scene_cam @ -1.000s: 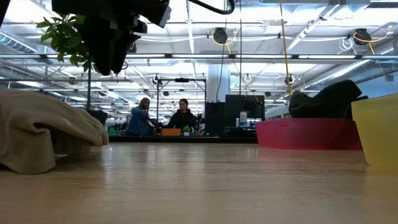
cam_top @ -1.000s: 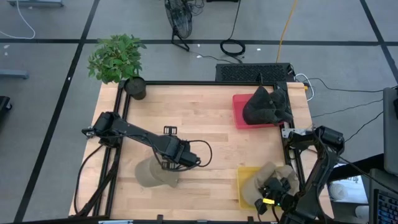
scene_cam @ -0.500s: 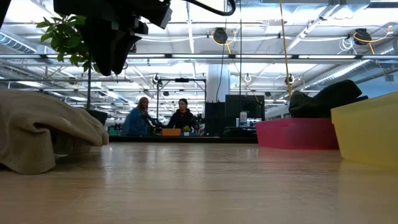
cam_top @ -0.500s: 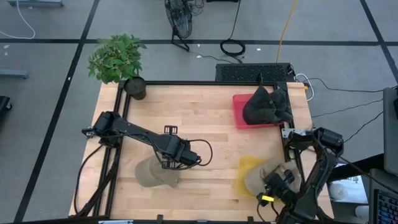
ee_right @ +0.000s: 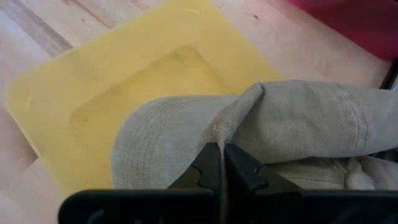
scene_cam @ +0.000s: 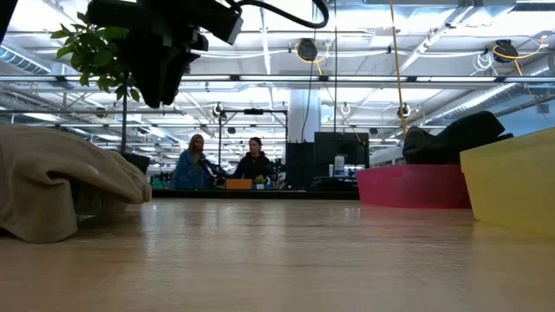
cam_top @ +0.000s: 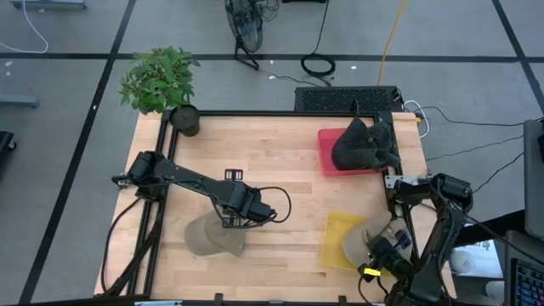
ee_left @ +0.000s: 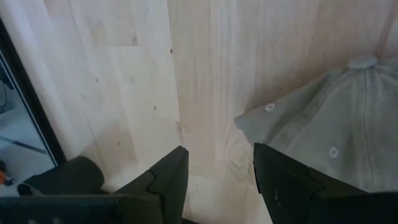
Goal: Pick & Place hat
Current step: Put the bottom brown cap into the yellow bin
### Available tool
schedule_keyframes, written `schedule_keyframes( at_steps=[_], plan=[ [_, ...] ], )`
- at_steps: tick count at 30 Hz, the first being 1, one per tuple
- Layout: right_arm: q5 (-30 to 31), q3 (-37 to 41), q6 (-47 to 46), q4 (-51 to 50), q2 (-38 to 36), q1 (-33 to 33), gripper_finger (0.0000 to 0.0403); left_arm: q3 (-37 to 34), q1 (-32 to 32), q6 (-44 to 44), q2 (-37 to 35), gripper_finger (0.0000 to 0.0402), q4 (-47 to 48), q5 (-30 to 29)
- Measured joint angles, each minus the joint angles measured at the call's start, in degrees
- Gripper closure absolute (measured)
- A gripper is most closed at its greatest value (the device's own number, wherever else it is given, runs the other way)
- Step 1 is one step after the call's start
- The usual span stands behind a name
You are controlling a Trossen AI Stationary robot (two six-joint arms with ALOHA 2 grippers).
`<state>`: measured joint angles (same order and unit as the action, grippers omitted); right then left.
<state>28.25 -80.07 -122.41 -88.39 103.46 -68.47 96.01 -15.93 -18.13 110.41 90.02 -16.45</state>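
Right gripper pinches a tan hat and has drawn it back over the yellow bin — which apparently shifted. Left gripper, jaws spread, hovers beside another hat on the worktop.

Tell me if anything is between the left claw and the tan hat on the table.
Nothing visible: the left claw is open over bare wood right beside the tan hat.
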Motion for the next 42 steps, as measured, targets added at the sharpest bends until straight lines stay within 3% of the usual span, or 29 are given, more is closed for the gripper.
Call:
schedule_keyframes(
  at_steps=[9,17,24,29,32,37,42],
  plan=[
    [0.8,-3.2,0.5,-1.8,-0.1,1.2,0.0403,0.0,0.5,0.0,0.0,0.0218,0.0,-0.1],
    [7.1,-6.7,6.1,-1.7,-2.6,5.2,0.0403,0.0,0.5,-0.1,0.0,0.0218,-1.0,-0.1],
    [13.8,-8.8,12.4,-1.5,-9.5,9.0,0.0403,0.0,0.5,-0.1,0.0,0.0218,-3.2,-0.1],
    [18.7,-10.2,24.4,-0.7,-15.8,12.9,0.0403,0.0,0.5,0.0,0.0,0.0218,-3.9,-0.1],
    [24.1,-11.0,39.9,4.8,-19.7,14.2,0.0403,0.0,0.5,-0.2,0.0,0.0218,-4.8,-0.1],
    [25.4,-11.1,61.8,12.3,-23.6,17.9,0.0403,0.0,0.5,-2.5,0.0,0.0218,-4.9,0.9],
    [27.5,-11.1,63.1,9.3,-22.4,22.2,0.0403,0.0,0.5,-6.2,0.0,0.0218,-4.8,2.3]
  ],
)
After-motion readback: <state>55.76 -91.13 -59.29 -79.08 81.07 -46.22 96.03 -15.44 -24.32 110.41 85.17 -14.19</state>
